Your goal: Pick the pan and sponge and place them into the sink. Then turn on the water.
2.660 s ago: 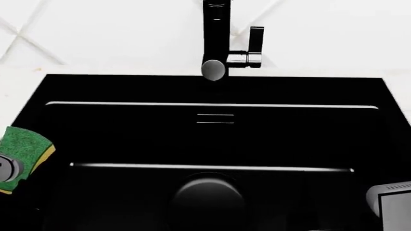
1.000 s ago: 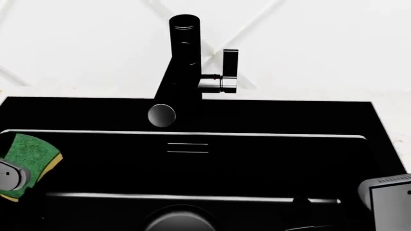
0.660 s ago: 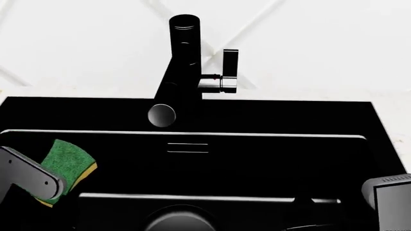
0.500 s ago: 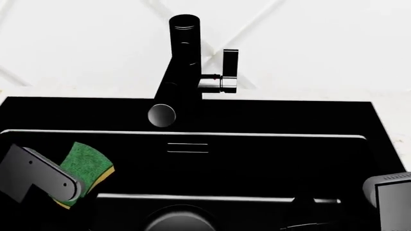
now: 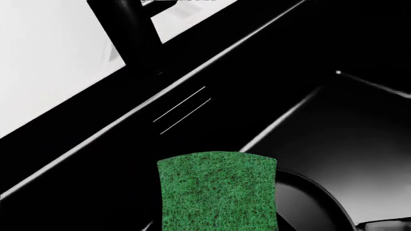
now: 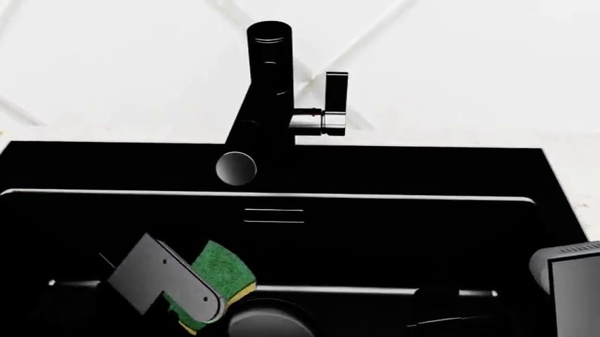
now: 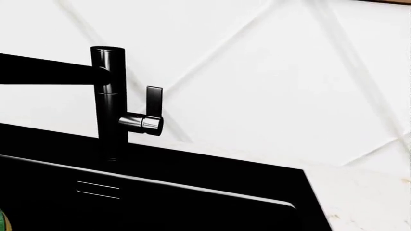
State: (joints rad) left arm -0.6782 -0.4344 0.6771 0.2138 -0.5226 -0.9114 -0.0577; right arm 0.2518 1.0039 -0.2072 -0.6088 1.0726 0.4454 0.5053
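- The left end effector (image 6: 187, 298) pinches the sponge (image 6: 218, 281) and holds it up over the sink (image 6: 403, 168), low down inside the black basin
- I think it is held there so it can be let go and drop straight into the sink, which is where the task wants it
- The sponge sticks out past the tip of the left end effector, with its green side facing up and a thin yellow edge showing on the side away from the gripper
- In the left wrist view the sponge (image 5: 217, 192) fills the low middle, with the sink's little slotted overflow (image 5: 183, 109) farther on, toward the faucet
- From the head view the sponge hangs just beside the dark round shape (image 6: 270, 319) on the basin floor, on the side away from the right arm, and nearer to the robot than the faucet (image 6: 267, 98)
- A dark round rim shows under the sponge in the left wrist view; I cannot tell if it is the pan or the drain
- The right end effector (image 6: 567, 291) shows only as a grey block near the sink's edge, well apart from the faucet lever (image 6: 333, 105); I cannot tell if it is spread or pressed together
- No water comes from the spout (image 6: 235, 168), so I think that step is not yet done
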